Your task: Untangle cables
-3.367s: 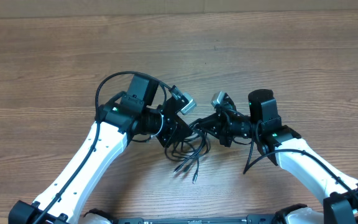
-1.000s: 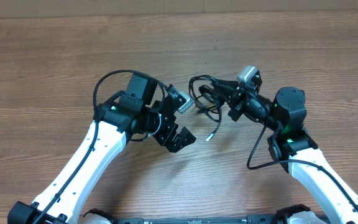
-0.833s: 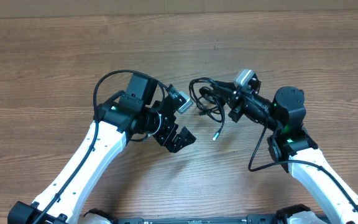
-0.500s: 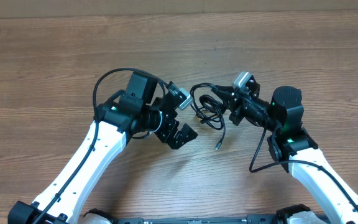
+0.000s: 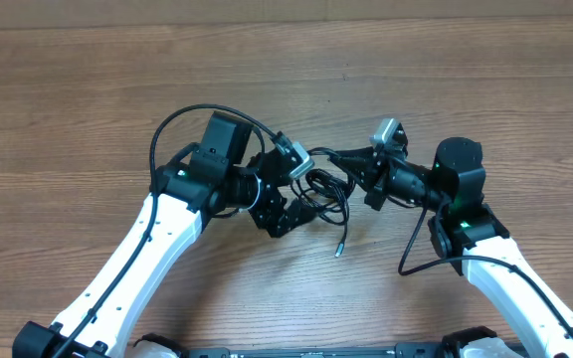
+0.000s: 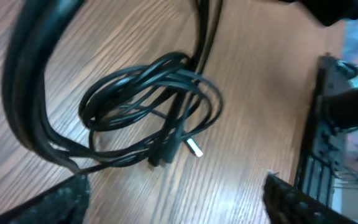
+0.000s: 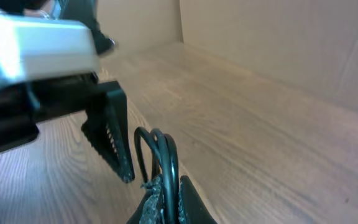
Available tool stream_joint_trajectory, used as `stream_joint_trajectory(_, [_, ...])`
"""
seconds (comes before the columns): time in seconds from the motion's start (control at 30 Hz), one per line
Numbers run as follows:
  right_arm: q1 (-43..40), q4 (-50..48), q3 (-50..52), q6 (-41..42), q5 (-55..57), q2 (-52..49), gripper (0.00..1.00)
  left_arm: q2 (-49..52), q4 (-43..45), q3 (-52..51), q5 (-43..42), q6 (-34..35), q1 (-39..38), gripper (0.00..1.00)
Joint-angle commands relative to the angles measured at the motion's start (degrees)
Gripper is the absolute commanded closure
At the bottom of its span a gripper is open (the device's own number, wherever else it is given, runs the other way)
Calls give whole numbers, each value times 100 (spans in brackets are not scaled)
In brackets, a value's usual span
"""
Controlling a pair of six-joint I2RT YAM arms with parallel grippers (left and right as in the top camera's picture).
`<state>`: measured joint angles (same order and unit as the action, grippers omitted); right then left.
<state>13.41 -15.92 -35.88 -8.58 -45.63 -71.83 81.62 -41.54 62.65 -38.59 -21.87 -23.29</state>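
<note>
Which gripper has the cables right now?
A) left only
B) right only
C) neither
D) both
B: the cables are pinched between the fingers of the right gripper, while the left gripper is open, with the bundle ahead of it and not gripped.

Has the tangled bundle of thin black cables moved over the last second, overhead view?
Yes. The black cable bundle, held by the right gripper, has shifted away from the far edge of the wooden table, toward the robot and the left gripper.
</note>
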Motion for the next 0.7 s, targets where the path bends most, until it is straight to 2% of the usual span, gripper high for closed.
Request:
stream_joint_trajectory(0.0, [-170, 118, -101, 107, -136, 111, 96, -310, 13, -61, -702, -542, 264, 5])
stream_joint_trajectory(0.13, [-352, 195, -98, 72, -640, 111, 96, -634, 13, -61, -1003, -540, 776, 2])
stream_joint_trajectory(0.4, [-470, 52, -98, -962, -2911, 111, 96, -977, -50, -61, -1843, -629, 1926, 0])
stream_joint_trajectory(0.57, [-470, -675, -98, -1084, -4310, 111, 96, -964, -221, -61, -1899, -662, 2072, 1])
stream_joint_trajectory(0.67, [-463, -986, -101, -907, -4428, 111, 96, -964, -393, -61, -2179, -1012, 2059, 0])
